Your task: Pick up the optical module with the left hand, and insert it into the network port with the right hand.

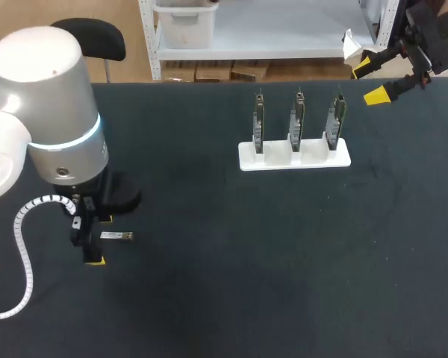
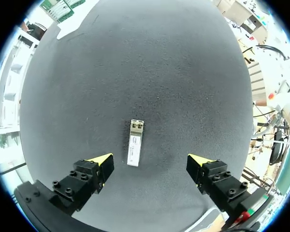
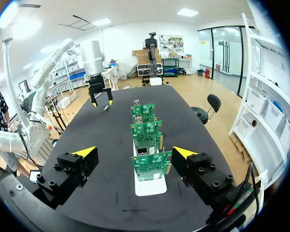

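Black tabletop (image 1: 231,283) fills the scene, with only a few things on it. At the near left the module (image 1: 117,236) lies flat, a small silver bar. The left gripper (image 1: 98,239) hangs right over it. Seen from its wrist, its fingers are spread wide and the module (image 2: 135,149) lies on the cloth between them, closer to one tip, touched by neither. At the far right the right gripper (image 1: 370,80) hangs above the table edge, its fingers apart and holding nothing. Just to its left, three boards (image 1: 296,119) stand upright in a white stand (image 1: 295,157).

I judge this to be the first step, the pickup, not yet made. The next move calls for the left gripper to centre the module between its tips, come down, and close across its narrow sides. A handover to the right gripper would follow. The port is presumably on one of the boards, but I cannot pick it out.
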Controlling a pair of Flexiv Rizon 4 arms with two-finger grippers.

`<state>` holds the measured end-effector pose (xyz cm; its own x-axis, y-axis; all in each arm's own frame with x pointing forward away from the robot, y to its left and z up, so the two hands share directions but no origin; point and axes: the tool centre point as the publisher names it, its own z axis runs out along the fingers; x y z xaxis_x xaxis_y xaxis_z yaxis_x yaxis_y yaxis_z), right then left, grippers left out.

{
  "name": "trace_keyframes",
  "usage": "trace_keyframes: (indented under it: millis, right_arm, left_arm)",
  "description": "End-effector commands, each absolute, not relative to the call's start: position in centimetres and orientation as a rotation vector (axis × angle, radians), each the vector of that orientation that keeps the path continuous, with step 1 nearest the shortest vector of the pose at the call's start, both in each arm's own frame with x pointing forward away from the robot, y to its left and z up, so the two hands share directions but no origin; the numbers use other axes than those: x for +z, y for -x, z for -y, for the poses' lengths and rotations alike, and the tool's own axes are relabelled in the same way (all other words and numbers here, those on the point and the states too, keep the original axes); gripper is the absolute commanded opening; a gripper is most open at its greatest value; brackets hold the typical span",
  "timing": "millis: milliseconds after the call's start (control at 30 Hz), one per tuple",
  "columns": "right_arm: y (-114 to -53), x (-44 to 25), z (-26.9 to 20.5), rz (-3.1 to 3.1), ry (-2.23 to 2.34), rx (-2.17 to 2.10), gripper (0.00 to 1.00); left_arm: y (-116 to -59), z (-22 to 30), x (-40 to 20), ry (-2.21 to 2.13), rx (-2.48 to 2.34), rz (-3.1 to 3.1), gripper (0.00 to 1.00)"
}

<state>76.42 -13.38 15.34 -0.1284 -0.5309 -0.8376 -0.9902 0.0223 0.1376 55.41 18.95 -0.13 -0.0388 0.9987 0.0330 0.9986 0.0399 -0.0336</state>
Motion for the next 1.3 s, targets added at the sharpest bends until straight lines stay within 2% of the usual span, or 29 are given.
trace_keyframes:
  millis: [33,1000,1067,1100,1133,1167,1300]
  right_arm:
    - [-76.57,15.31,13.36,-1.717,1.558,1.010,1.00]
    - [-76.57,15.31,13.36,-1.717,1.558,1.010,1.00]
    - [-76.57,15.31,13.36,-1.717,1.558,1.010,1.00]
    - [-76.57,15.31,13.36,-1.717,1.558,1.010,1.00]
    - [-76.57,15.31,13.36,-1.717,1.558,1.010,1.00]
    - [-76.57,15.31,13.36,-1.717,1.558,1.010,1.00]
    - [-76.57,15.31,13.36,-1.717,1.558,1.010,1.00]
  left_arm:
    - [-55.58,-18.81,-0.36,2.143,0.007,2.224,1.00]
    - [-55.27,-18.69,-0.95,2.140,0.002,2.223,0.98]
    - [-55.26,-18.70,-0.96,2.140,0.007,2.226,0.54]
    - [-55.25,-18.70,-0.96,2.140,0.008,2.227,0.25]
    - [-55.25,-18.70,-0.96,2.140,0.007,2.228,0.04]
    - [-55.25,-18.70,-0.97,2.139,0.005,2.228,0.00]
    - [-55.24,-18.71,-1.01,2.130,0.000,2.234,0.00]
